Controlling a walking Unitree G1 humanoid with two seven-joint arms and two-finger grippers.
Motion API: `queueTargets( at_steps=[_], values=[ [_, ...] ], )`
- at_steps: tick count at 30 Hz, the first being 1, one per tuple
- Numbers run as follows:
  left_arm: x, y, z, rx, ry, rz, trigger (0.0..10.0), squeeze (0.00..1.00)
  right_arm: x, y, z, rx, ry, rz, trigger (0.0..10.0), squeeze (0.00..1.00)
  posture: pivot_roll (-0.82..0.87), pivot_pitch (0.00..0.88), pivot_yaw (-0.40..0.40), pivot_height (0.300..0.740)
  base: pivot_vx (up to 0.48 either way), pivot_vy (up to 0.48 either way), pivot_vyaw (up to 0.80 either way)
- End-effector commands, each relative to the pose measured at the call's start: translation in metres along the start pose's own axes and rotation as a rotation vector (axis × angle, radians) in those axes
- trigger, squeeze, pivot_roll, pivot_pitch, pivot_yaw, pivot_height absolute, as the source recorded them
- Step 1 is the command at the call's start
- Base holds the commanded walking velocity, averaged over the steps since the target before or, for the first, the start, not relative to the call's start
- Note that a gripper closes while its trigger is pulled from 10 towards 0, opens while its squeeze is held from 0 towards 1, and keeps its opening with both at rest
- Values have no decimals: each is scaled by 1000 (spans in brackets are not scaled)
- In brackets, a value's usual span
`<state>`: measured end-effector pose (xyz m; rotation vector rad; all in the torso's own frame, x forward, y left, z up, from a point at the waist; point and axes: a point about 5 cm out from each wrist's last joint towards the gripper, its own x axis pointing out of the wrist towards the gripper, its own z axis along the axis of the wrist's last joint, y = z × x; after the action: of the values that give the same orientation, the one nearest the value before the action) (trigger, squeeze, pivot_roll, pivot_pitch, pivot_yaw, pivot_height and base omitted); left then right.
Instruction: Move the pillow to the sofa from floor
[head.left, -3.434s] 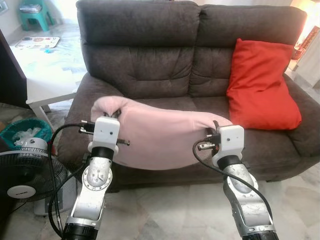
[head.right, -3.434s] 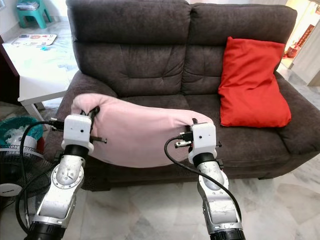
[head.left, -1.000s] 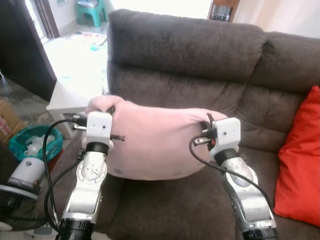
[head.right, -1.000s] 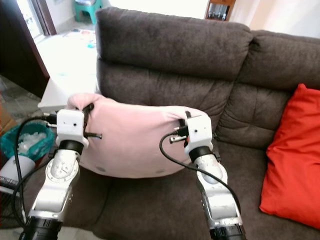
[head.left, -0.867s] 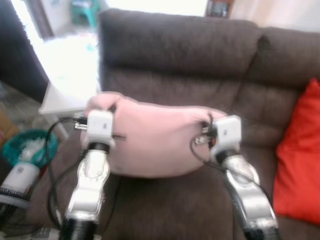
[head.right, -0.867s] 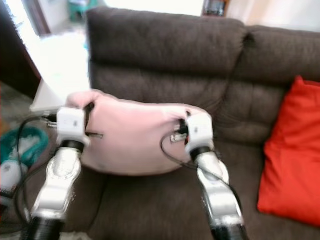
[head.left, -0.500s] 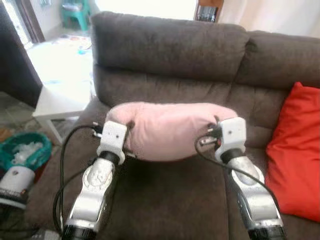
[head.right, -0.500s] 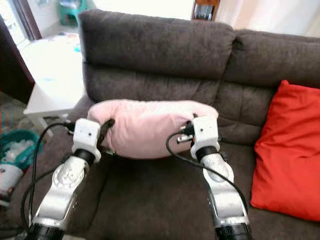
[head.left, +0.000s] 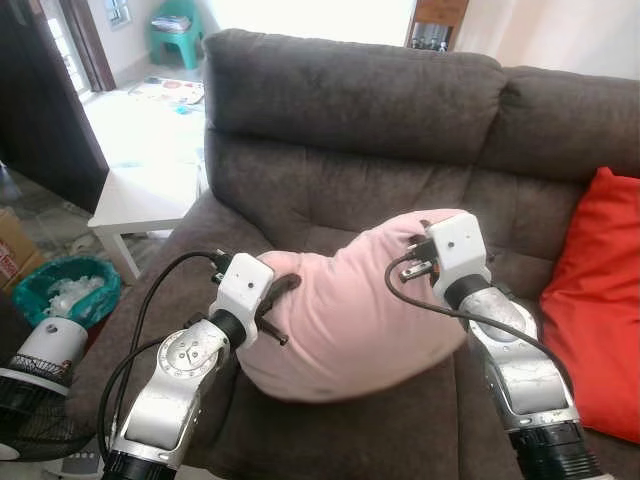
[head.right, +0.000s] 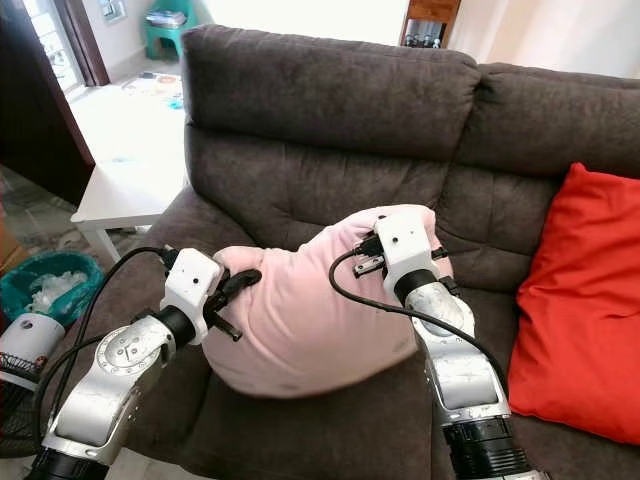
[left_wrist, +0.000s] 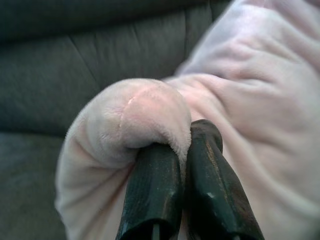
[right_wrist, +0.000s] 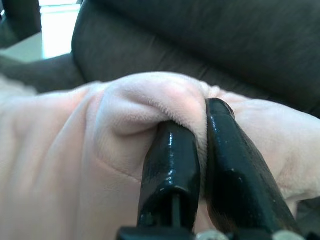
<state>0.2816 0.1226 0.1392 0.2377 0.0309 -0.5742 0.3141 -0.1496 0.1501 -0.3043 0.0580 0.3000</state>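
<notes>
Pillow (head.left: 350, 320) corners are both pinched: left pincer (left_wrist: 175, 150) has its two black fingers pressed together on a bunched fold of pink fabric, right pincer (right_wrist: 197, 135) is doing the same on the opposite corner. Working outward, the pillow is held up above the sofa (head.left: 350, 110) seat cushion, its right end higher, left end down low toward the front edge. I'd say placing is nearly done. To finish clean: lower it a bit back from the edge, let go with both sides, pull straight back so the plush doesn't snag. Red cushion (head.left: 600, 320) sits well apart.
</notes>
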Motion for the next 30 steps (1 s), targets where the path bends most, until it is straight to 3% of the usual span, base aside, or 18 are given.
queueTargets(
  at_steps=[1,5,19,20,21,23,27,30],
  values=[
    [1,-16,14,10,-51,-116,10000,0,-1,16,21,-20,-84,94,10000,0,88,32,-76,740,0,0,0],
    [-3,-19,8,37,5,-196,10000,0,0,16,21,-23,-76,110,10000,0,89,33,-79,740,0,0,0],
    [-12,-24,12,46,48,-339,10000,0,-1,23,21,-51,-79,231,10000,0,95,32,-83,740,0,0,0],
    [-12,-24,12,48,50,-347,10000,0,-1,23,21,-53,-79,234,10000,86,95,32,-83,740,0,0,0],
    [-12,-24,12,52,52,-349,10000,0,-1,23,21,-50,-78,231,10000,318,95,32,-83,740,0,0,0],
    [-12,-23,13,66,59,-345,10000,0,-1,24,20,-39,-77,235,10000,1000,98,31,-83,740,0,0,0],
    [-11,-17,12,81,68,-293,10000,0,-1,24,20,-43,-74,236,10000,1000,99,32,-83,740,0,0,0],
    [-9,-7,-3,124,136,-208,10000,0,-1,23,18,-46,-70,228,10000,1000,97,31,-83,740,0,0,0]
  ],
)
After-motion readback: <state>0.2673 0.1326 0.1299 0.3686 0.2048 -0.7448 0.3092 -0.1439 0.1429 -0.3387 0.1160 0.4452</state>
